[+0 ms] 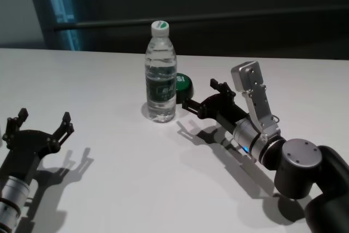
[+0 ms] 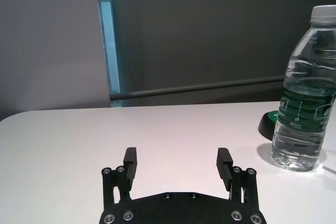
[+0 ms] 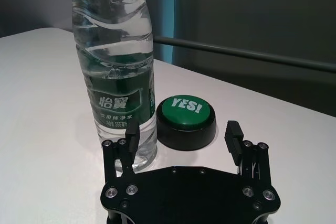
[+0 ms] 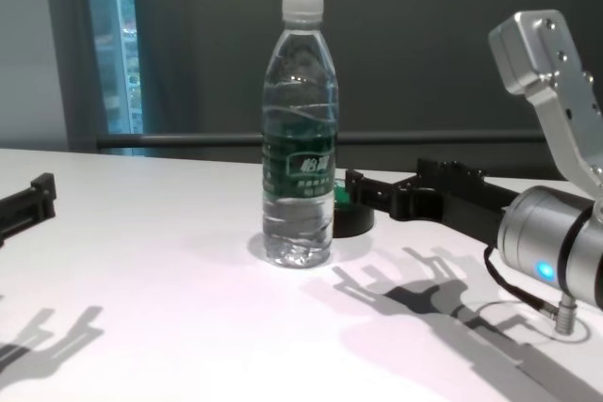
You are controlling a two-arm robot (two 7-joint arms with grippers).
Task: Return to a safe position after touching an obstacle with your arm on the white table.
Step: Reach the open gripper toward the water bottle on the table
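Closest to the head camera, at the lower left of the frame, the left gripper (image 1: 42, 122) is idling with fingers spread wide and holding nothing, well apart from the bottle (image 1: 161, 75), which is standing upright on the white table (image 1: 109, 184) just above the frame's centre. Reaching in from the lower right, the right gripper (image 1: 205, 96) is lying low over the table with fingers wide and empty, one fingertip (image 3: 132, 132) just beside the bottle's base and a green button (image 1: 182, 84) just ahead, so a straight pull back looks the safest retreat
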